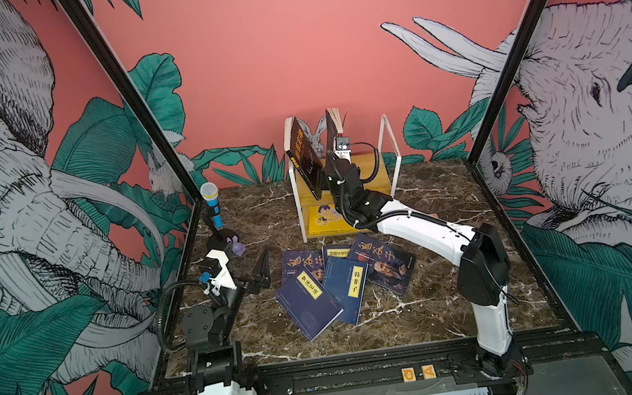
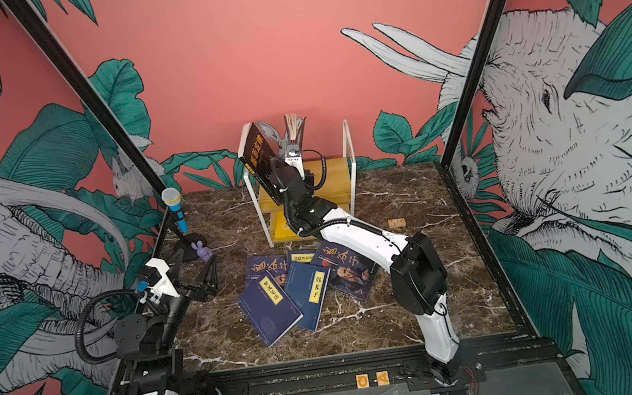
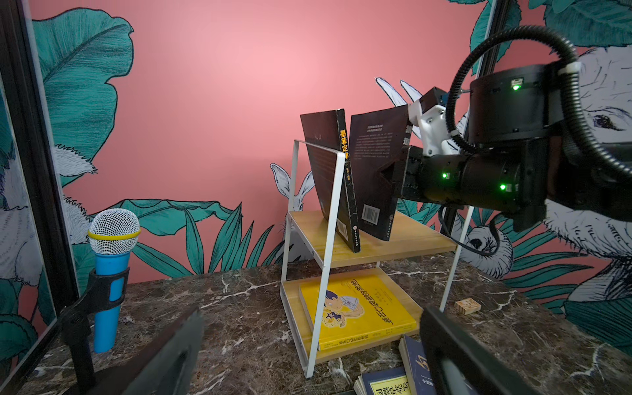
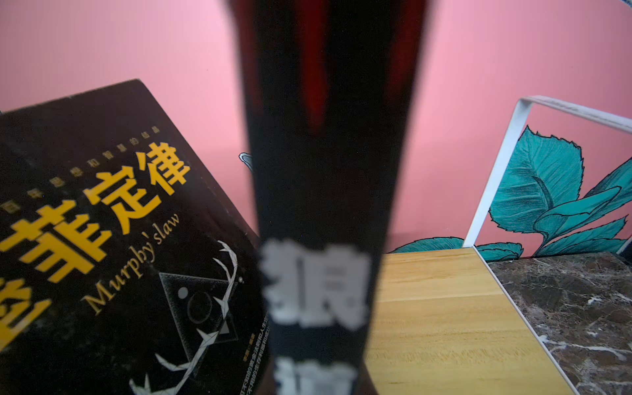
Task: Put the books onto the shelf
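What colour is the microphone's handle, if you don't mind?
Bright blue; the left wrist view shows the microphone best.

Orange 墨菲定律 and "Murphy's law" on black book (image 4: 102,273) cover, on shelf (image 4: 444,307). White 狼 on black paperback (image 4: 314,205) spine. Gold 鬼谷子 on portrait book (image 1: 387,268), 韩非子 on yellow-label book (image 1: 346,291), middle of table (image 1: 447,306). "G", "A" on tiles (image 1: 408,374) past front edge.

Shelf top board (image 1: 366,162): frame-right half free; frame-left half blocked by orange-lettered black book (image 1: 302,158), white-lettered black book (image 1: 332,133), right arm (image 1: 406,223).
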You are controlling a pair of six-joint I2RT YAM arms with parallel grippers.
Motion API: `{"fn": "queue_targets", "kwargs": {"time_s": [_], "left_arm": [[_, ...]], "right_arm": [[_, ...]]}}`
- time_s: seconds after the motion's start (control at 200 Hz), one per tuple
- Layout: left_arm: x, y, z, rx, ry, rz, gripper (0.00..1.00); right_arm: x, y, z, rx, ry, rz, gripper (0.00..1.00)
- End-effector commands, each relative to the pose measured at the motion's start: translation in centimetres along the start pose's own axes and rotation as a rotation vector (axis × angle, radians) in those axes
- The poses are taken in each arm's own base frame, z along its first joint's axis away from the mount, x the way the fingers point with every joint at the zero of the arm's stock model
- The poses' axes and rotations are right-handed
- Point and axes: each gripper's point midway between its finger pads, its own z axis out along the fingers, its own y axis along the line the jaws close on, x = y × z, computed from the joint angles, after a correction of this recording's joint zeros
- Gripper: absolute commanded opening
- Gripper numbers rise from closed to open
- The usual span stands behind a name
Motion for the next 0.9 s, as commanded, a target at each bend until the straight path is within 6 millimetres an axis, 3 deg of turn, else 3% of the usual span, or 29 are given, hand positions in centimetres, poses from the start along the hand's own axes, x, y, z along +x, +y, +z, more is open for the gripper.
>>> {"fn": "queue_targets", "kwargs": {"time_s": [0.0,0.215,0.485,0.895], "left_arm": [[0.6,0.0,-0.2,-0.004,0.009,0.008,1.00],[0.6,0.0,-0.2,-0.005,0.012,0.008,1.00],[0.4,-0.2,-0.3,0.000,0.003,0.011,1.00],[0.3,-0.6,-0.3,0.018,-0.001,0.020,1.00]], "right_arm": [[-1.4,0.6,-0.3,-0.020,-0.049,0.069,0.00],[-0.6,1.8,-0.3,-0.052,-0.027,0.067,0.00],[-0.6,2.5,-0.9,-0.069,-0.026,0.030,0.19],[-0.7,2.6,-1.5,-0.068,-0.029,0.041,0.31]]}}
